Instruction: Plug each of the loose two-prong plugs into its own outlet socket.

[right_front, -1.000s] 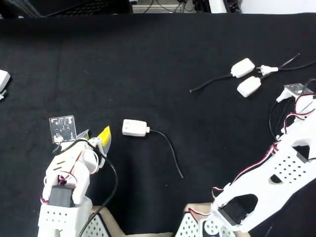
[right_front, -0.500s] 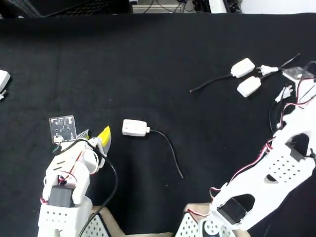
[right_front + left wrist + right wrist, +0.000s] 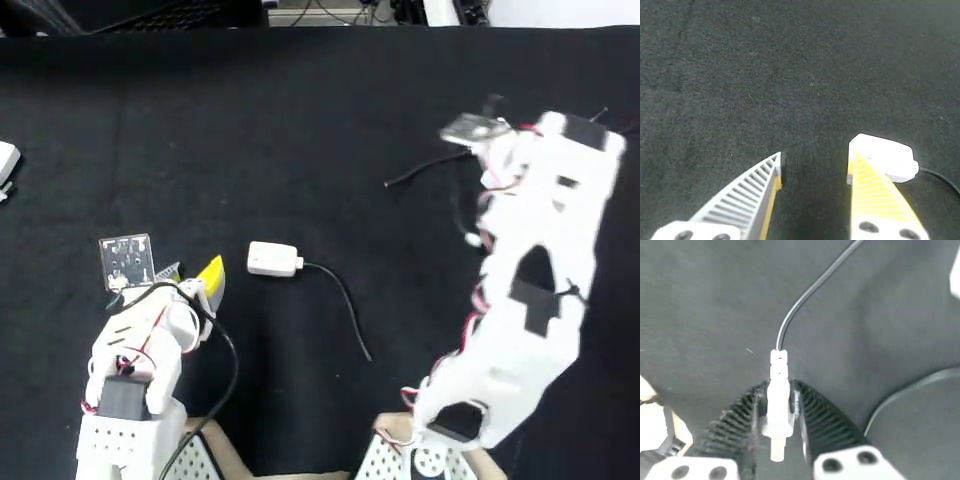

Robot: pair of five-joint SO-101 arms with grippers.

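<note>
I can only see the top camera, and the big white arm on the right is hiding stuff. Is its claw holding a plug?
Observer: Yes. In the right wrist view, the right claw is shut on a white plug.
Operator: Does the plug have its wire on?
Observer: Yes, a black cord leads away from the plug's far end.
Operator: What about the other claw?
Observer: The left claw is open with nothing in it. A white socket box sits just past its yellow finger.
</note>
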